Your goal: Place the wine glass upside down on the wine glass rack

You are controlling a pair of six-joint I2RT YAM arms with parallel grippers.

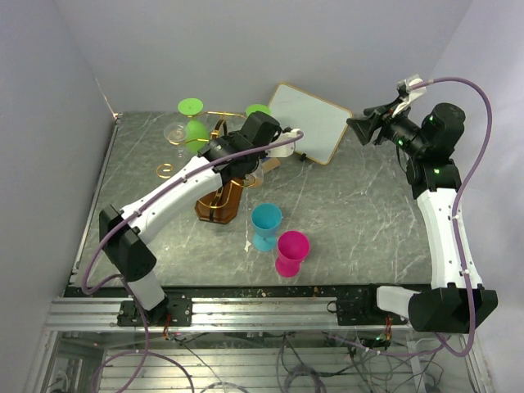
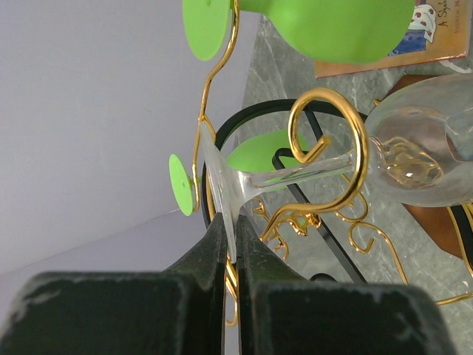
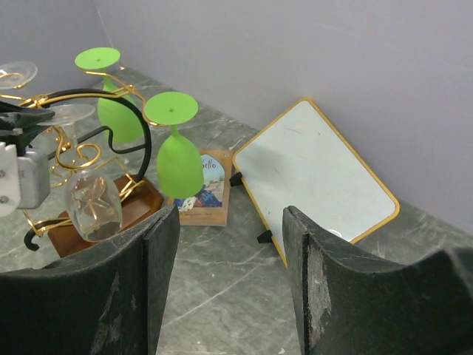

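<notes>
- The table (image 1: 352, 221) carries the rack (image 1: 223, 201), gold wire on a dark wooden base, towards the back left.
- The wine glass (image 2: 421, 148), clear, hangs bowl down with its stem threaded through one curled arm of the rack.
- It looks thin, light, slick and breakable. I judge the rim of its flat foot (image 2: 222, 185) the safest hold, pinched gently.
- My left claw (image 2: 231, 240) is clamped tight on that foot's edge.
- My right claw (image 3: 229, 222) stands about half open, holding nothing, well off to the right.
</notes>
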